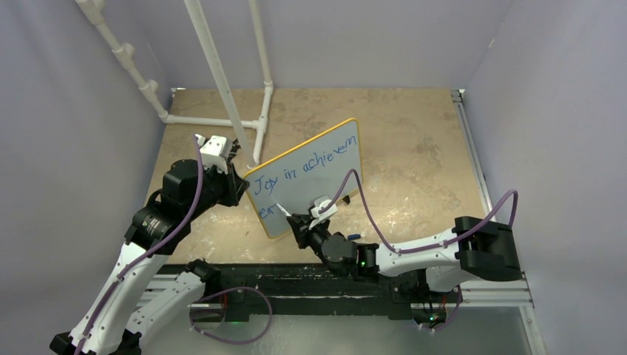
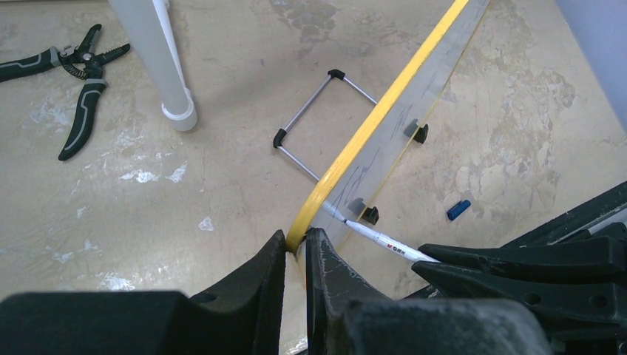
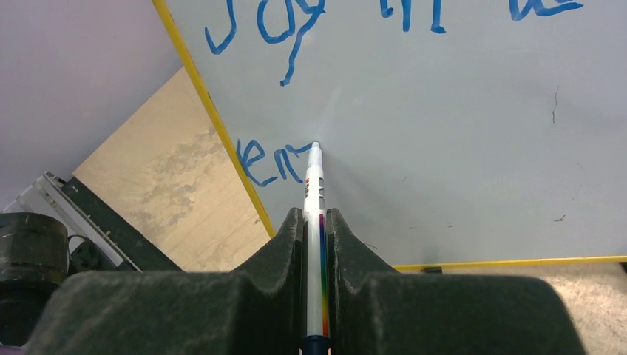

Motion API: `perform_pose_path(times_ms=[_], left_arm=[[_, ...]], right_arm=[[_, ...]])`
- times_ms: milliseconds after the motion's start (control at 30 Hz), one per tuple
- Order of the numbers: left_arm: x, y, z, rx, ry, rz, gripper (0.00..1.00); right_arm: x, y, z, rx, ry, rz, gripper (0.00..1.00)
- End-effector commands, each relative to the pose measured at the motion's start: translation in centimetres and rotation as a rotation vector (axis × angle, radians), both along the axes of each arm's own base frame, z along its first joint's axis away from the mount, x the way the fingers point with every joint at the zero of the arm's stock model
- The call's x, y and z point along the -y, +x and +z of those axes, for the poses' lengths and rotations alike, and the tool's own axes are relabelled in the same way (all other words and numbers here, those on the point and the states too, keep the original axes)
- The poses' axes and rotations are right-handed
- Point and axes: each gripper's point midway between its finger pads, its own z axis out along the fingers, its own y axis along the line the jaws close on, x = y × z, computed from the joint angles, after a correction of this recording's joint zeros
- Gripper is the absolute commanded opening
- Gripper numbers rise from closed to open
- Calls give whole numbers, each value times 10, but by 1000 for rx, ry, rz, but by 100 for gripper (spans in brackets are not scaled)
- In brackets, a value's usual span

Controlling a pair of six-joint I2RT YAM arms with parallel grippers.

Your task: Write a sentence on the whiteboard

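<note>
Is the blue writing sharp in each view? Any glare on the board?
Right wrist: the sentence is sharp, a faint pale streak on the whiteboard above the marker. Top external: letters small but readable, even light. Left wrist: board edge-on, writing unreadable.

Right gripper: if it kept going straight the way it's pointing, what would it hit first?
The whiteboard. The right gripper is shut on a marker whose tip seems to touch the board's face, beside the blue writing, so the marker would press in before the gripper itself arrived.
</note>
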Motion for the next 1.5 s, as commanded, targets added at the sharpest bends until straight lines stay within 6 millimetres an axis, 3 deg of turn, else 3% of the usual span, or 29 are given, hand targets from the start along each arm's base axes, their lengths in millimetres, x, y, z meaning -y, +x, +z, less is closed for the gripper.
perform_pose_path(times_ms=[0, 233, 467, 833, 1467], left_arm=[[1, -1, 8, 14, -31, 5, 0], [1, -1, 7, 13, -26, 5, 0], [1, 0, 7, 11, -26, 5, 0], [1, -1, 7, 11, -26, 6, 0], [-1, -2, 7, 9, -23, 9, 0]], right_arm=[[7, 4, 26, 26, 75, -36, 0], [2, -2, 45, 81, 115, 37, 0], [-9, -1, 43, 91, 87, 35, 0], [-9, 4, 22, 47, 22, -10, 0], [-9, -7, -19, -68, -25, 29, 0]])
